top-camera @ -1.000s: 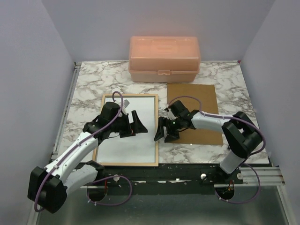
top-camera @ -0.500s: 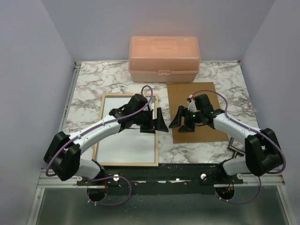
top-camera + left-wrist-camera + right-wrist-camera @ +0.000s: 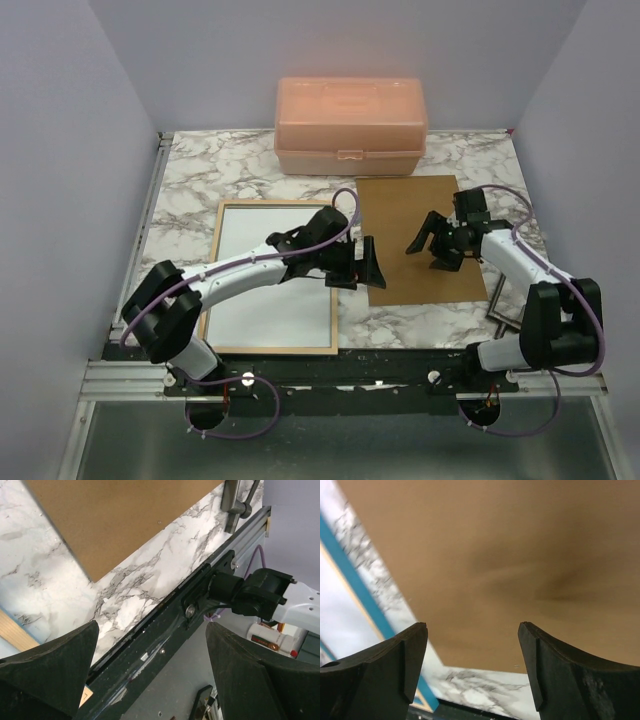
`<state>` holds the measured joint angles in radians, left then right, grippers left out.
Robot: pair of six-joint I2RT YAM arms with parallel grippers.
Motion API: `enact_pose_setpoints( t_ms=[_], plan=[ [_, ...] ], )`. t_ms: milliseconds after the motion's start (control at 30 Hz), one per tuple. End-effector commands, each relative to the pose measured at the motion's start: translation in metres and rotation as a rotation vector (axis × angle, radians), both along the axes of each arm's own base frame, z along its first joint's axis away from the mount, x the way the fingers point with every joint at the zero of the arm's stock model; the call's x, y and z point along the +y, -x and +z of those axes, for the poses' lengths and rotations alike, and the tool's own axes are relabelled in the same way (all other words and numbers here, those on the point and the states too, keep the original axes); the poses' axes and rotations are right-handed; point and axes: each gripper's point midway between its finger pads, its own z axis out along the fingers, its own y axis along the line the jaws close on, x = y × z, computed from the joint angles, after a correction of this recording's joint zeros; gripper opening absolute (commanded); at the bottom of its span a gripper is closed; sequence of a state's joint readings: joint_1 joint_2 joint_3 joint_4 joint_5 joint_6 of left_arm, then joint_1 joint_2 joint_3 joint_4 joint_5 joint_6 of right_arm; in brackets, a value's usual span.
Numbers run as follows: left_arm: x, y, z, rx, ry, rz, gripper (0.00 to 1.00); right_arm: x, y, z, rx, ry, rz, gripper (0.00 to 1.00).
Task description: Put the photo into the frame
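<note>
My left arm stretches from its base at the near left corner, slanting across the frame [image 3: 224, 272] toward the middle of the marble table [image 3: 190, 175]. My left gripper [image 3: 362, 268] hangs over the strip of marble between the frame's right rim and the brown backing board [image 3: 400, 215]. Its fingers [image 3: 47, 672] are spread wide, with nothing between them.

The frame lies flat on the left half of the table, light wood side up, its long axis running from the near edge toward the back wall. A white sheet fills it: the photo [image 3: 270, 300], plain side up as far as I can tell.

My right arm bends up from the near right corner and reaches back leftward. My right gripper [image 3: 432, 248] hovers above the board, its fingers [image 3: 390, 667] spread apart and empty.
</note>
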<state>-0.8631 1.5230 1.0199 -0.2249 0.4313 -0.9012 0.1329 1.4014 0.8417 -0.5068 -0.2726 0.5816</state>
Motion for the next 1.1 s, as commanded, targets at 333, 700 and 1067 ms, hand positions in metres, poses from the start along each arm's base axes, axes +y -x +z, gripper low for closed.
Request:
enact_pose_setpoints(
  t_ms=[333,700,1067],
  plan=[
    [-0.032,-0.030,-0.055,0.007,-0.059,0.138,0.92,-0.128,-0.001,-0.019,0.093,0.207,-0.369,0.92],
    [-0.042,-0.050,-0.077,-0.010,-0.152,0.154,0.94,-0.180,-0.006,-0.031,0.125,0.306,-0.507,0.99],
    [-0.029,-0.073,-0.086,-0.041,-0.236,0.214,0.95,-0.171,-0.015,-0.058,0.166,0.223,-0.469,1.00]
  ],
)
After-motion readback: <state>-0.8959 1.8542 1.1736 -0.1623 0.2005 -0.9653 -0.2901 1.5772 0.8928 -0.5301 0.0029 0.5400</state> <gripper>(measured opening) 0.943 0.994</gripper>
